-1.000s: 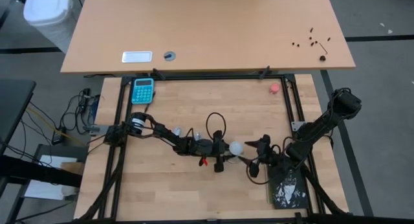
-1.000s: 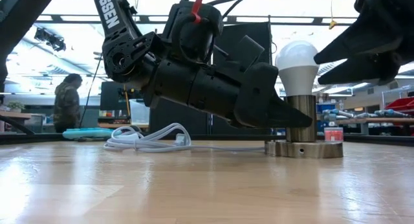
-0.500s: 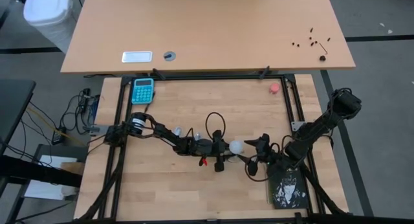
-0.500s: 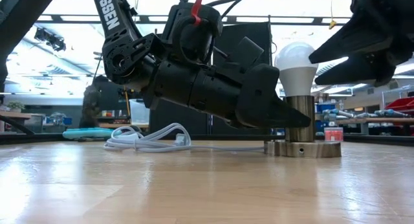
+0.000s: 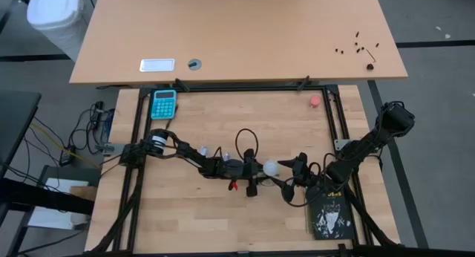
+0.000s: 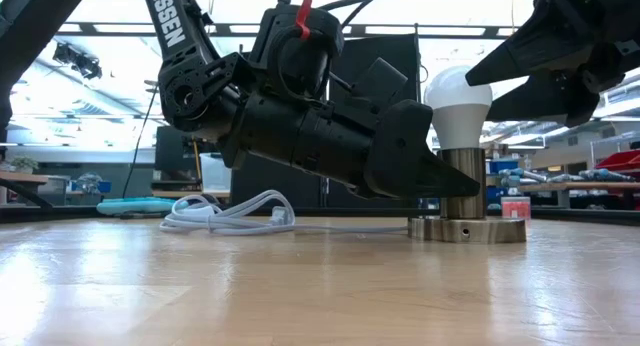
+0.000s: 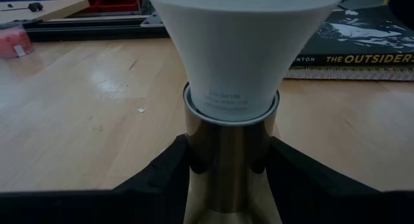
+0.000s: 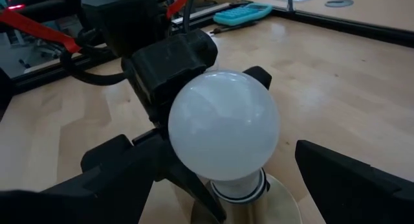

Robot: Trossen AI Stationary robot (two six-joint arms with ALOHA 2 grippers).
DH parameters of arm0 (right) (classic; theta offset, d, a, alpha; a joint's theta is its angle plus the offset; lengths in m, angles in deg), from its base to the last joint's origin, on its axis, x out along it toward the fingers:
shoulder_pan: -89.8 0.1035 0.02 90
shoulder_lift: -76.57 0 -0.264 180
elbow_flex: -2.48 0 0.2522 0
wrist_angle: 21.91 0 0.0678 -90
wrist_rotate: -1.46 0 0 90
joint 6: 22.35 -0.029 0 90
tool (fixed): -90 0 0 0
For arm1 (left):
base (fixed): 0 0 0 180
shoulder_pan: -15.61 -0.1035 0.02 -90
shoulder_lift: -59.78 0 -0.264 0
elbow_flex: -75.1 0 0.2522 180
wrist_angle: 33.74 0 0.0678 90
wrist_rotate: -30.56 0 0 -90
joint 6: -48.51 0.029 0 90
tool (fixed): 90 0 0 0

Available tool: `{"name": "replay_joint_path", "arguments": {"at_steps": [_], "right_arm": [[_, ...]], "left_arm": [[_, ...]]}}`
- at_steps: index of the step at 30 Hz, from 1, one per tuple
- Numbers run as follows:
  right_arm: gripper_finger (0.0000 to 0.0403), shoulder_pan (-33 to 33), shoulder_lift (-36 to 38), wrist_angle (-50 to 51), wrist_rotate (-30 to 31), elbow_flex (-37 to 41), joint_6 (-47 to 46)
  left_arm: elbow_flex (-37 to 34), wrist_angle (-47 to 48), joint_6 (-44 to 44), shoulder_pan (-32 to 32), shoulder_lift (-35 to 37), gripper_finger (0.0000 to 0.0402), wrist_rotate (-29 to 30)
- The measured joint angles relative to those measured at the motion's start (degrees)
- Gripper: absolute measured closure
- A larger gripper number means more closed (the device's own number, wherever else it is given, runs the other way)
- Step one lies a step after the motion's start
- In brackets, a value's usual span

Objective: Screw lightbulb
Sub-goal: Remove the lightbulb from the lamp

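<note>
Low view | my left gripper [image 6: 440,176] clamps socket stem [image 6: 463,181] | right gripper [image 8: 226,185] wide open, empty, straddling lightbulb [image 6: 458,104] | close squarely on globe, twist gently.

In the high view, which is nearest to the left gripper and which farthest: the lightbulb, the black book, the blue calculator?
From the left gripper:
1. Lightbulb, right at its fingertips, mid-table.
2. Black book, toward the right arm's side, near edge.
3. Blue calculator, far corner on the left arm's side.
</note>
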Motion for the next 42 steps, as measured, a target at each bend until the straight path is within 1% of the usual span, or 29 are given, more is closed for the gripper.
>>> {"name": "replay_joint_path", "arguments": {"at_steps": [15, 20, 25, 42], "right_arm": [[0.0029, -0.8, 0.0, 0.0, -0.3, 0.0, -6.2], [0.0029, -2.9, 0.0, -0.4, -0.3, 0.0, -6.4], [0.0029, -4.4, 0.0, -0.4, -2.7, 0.0, -6.4], [0.0029, -4.8, 0.0, -0.4, -3.1, 0.0, -6.5]], "left_arm": [[-0.1, -1.3, 0.3, -1.1, -0.1, 0.0223, 1.2], [-0.1, -1.4, 0.0, -1.3, -0.1, 0.0223, 1.2], [-0.1, -1.5, -0.1, -1.3, -0.1, 0.0223, 1.2], [0.0, -1.7, -0.2, -1.3, -0.1, 0.0223, 1.6]]}}
